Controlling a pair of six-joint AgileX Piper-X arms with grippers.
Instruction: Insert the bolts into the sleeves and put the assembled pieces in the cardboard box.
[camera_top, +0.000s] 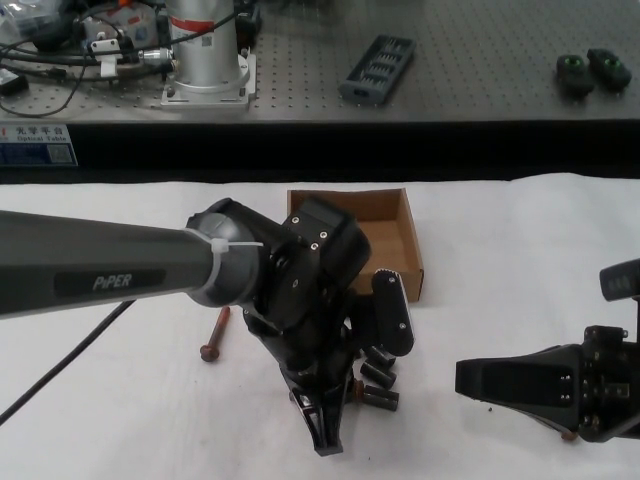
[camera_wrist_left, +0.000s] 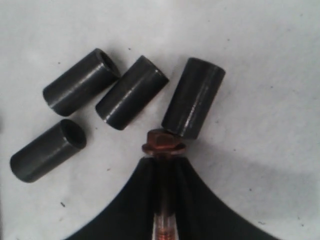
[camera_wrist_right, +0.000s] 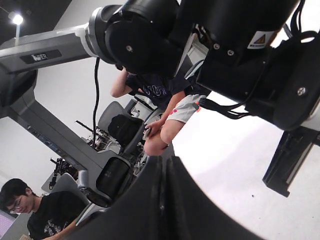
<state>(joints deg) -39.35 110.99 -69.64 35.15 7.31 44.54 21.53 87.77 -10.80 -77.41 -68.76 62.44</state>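
Left tool (camera_wrist_left: 163, 167) clamps a bolt (camera_wrist_left: 164, 144) by its shank, the head meeting the end of one sleeve (camera_wrist_left: 193, 97). Three more sleeves (camera_wrist_left: 131, 92) lie beside it on the white worktop (camera_wrist_left: 270, 75). Right tool (camera_wrist_right: 164, 172) has its fingers pressed together, holding nothing.

Four dark grey, faintly glossy sleeves (camera_wrist_left: 132, 92) and three coppery-brown bolts (camera_wrist_left: 163, 144) against plain white cloth (camera_wrist_left: 270, 60) — the cardboard box (camera_top: 411, 240) a uniform tan brown

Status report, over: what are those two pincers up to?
Left pincer shut on bolt, head by nearest sleeve. Right pincer shut. Three more sleeves alongside.
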